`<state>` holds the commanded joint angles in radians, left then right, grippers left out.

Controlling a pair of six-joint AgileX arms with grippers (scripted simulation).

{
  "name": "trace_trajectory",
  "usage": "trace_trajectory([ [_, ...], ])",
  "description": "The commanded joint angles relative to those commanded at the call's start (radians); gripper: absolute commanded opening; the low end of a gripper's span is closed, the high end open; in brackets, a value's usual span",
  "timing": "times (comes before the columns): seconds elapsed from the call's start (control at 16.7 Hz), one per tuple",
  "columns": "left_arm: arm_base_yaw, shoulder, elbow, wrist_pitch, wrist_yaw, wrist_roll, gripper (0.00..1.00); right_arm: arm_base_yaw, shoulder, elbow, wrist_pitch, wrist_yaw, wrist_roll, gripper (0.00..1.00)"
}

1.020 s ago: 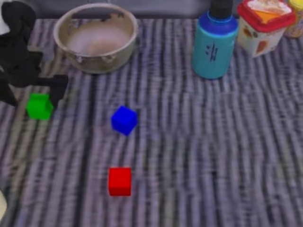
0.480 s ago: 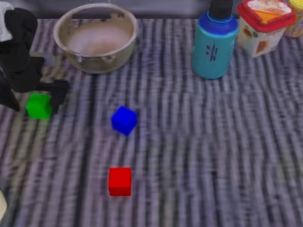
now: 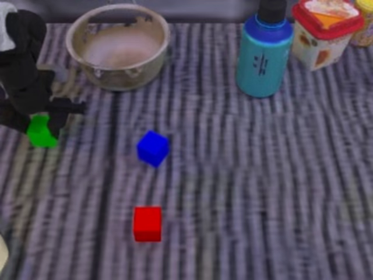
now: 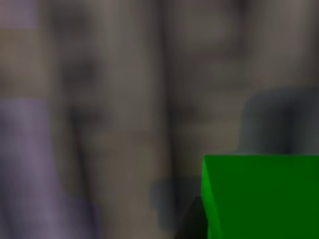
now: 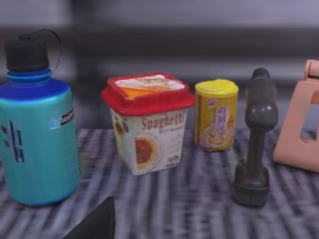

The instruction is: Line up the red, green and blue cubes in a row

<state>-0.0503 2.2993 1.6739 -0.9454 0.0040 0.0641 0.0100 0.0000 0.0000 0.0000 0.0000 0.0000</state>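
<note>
The red cube is sitting nearest the desk's front edge, left of centre, its faces lying square to that edge; being a cube, it is showing no long axis, and the same goes for the other two. Behind it and well apart, the blue cube is resting turned so that one corner is pointing toward the front edge. Farther toward the desk's left edge, the green cube is lying partly under my left gripper, whose dark fingers are standing on either side of it; from above I cannot tell whether they are pressing on it or standing clear, and my left wrist view is showing only a corner of the green cube close up over the striped cloth. Near the back edge a metal bowl is standing toward the left, a teal bottle right of centre, and a red-lidded spaghetti tub toward the back right corner. My right wrist view is also taking in a yellow can, a dark dumbbell and a pink object at the far edge; a dark tip of my right gripper is showing at the bottom.
</note>
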Motion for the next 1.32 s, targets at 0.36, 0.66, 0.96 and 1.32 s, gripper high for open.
trace_trajectory([
  [0.36,0.000,0.000,0.000,0.000,0.000,0.000,0.00,0.000,0.000,0.000,0.000,0.000,0.000,1.00],
  [0.66,0.001,-0.012,0.002,-0.004,0.001,0.000,0.00,0.000,0.000,0.000,0.000,0.000,0.000,1.00],
  [0.96,0.011,-0.043,0.084,-0.119,0.001,-0.001,0.00,0.000,0.000,0.000,0.000,0.000,0.000,1.00],
  [1.32,0.020,-0.085,0.166,-0.241,0.000,-0.002,0.00,0.000,0.000,0.000,0.000,0.000,0.000,1.00],
])
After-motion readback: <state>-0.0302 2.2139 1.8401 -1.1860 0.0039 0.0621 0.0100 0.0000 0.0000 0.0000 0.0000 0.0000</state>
